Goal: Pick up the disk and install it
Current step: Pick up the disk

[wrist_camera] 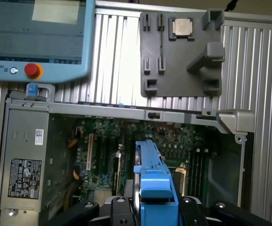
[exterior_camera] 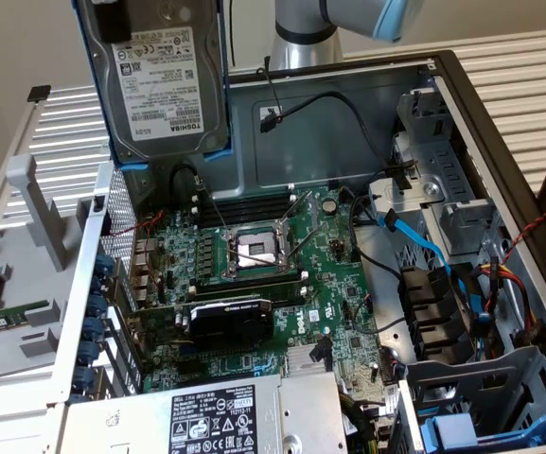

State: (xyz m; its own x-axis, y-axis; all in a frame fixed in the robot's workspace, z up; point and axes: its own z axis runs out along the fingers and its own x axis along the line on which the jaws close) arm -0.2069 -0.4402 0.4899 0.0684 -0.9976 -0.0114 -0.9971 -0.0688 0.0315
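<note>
The disk [exterior_camera: 159, 80] is a silver-grey hard drive with a white Toshiba label, clipped in a blue carrier frame. It hangs upright in the air above the back corner of the open computer case [exterior_camera: 485, 142], on the exterior view's left. In the wrist view I see the disk edge-on, its blue carrier [wrist_camera: 153, 181] standing between the two black fingers [wrist_camera: 119, 212] of my gripper [wrist_camera: 154, 209]. The gripper is shut on the disk, high above the motherboard [wrist_camera: 126, 141].
Inside the case lie the motherboard [exterior_camera: 334, 303] with an open processor socket [exterior_camera: 254, 251], a graphics card [exterior_camera: 230, 322] and the grey power-supply box [exterior_camera: 206, 421]. Drive bays [exterior_camera: 452, 218] with blue and black cables are on the exterior view's right. A grey fixture [wrist_camera: 183, 52] holds a processor chip [wrist_camera: 183, 27]; a teach pendant [wrist_camera: 34, 40] lies nearby.
</note>
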